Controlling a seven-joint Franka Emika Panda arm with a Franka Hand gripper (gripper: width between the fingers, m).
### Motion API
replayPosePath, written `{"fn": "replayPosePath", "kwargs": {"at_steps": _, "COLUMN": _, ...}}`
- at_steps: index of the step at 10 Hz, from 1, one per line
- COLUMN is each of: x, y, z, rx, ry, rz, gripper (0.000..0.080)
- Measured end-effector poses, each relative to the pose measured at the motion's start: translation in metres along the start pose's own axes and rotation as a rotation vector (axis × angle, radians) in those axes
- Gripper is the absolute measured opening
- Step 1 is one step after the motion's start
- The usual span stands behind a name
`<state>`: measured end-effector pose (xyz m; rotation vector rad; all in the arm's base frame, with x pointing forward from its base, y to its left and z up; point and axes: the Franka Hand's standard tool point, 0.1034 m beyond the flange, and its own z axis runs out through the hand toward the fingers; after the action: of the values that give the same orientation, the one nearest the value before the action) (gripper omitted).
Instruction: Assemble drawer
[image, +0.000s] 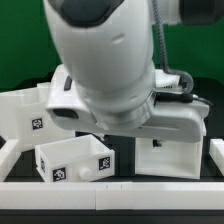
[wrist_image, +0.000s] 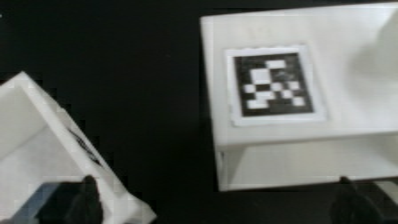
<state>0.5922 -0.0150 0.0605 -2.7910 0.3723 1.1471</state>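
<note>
White tray (wrist_image: 349, 140), top tag (wrist_image: 276, 85) clear in wrist view only; end effector (wrist_image: 217, 198) wide apart, empty.

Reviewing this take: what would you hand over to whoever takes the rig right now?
Gripper: open, gripping nothing, over the second tray, which sits at the exterior view's right.
Trays: knobbed tray in front, second tray at the exterior view's right, both outside the housing.
Done: no tray inserted.
Left: slide both trays in.
</note>
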Motion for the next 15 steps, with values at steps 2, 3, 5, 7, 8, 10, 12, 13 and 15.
{"fn": "replayPosePath", "kwargs": {"at_steps": 2, "x": -0.012, "y": 0.007, "z": 0.013, "rx": -0.002, "ry": -0.089, "rz": 0.016, "gripper": 0.0649}}
{"fn": "replayPosePath", "kwargs": {"at_steps": 3, "x": -0.011, "y": 0.004, "z": 0.018, "rx": -0.004, "ry": -0.09, "rz": 0.014, "gripper": 0.0649}}
{"fn": "replayPosePath", "kwargs": {"at_steps": 5, "x": -0.007, "y": -0.006, "z": 0.026, "rx": -0.011, "ry": -0.072, "rz": 0.006, "gripper": 0.0649}}
{"fn": "replayPosePath", "kwargs": {"at_steps": 7, "x": -0.006, "y": -0.009, "z": 0.031, "rx": -0.016, "ry": -0.07, "rz": 0.004, "gripper": 0.0649}}
{"fn": "replayPosePath", "kwargs": {"at_steps": 8, "x": -0.006, "y": -0.009, "z": 0.033, "rx": -0.017, "ry": -0.074, "rz": 0.005, "gripper": 0.0649}}
{"fn": "replayPosePath", "kwargs": {"at_steps": 10, "x": -0.005, "y": -0.007, "z": 0.034, "rx": -0.017, "ry": -0.076, "rz": 0.007, "gripper": 0.0527}}
{"fn": "replayPosePath", "kwargs": {"at_steps": 12, "x": -0.005, "y": -0.006, "z": 0.034, "rx": -0.016, "ry": -0.076, "rz": 0.008, "gripper": 0.0389}}
{"fn": "replayPosePath", "kwargs": {"at_steps": 13, "x": -0.005, "y": -0.006, "z": 0.034, "rx": -0.015, "ry": -0.076, "rz": 0.009, "gripper": 0.0254}}
{"fn": "replayPosePath", "kwargs": {"at_steps": 15, "x": -0.005, "y": -0.005, "z": 0.033, "rx": -0.014, "ry": -0.076, "rz": 0.01, "gripper": 0.0069}}
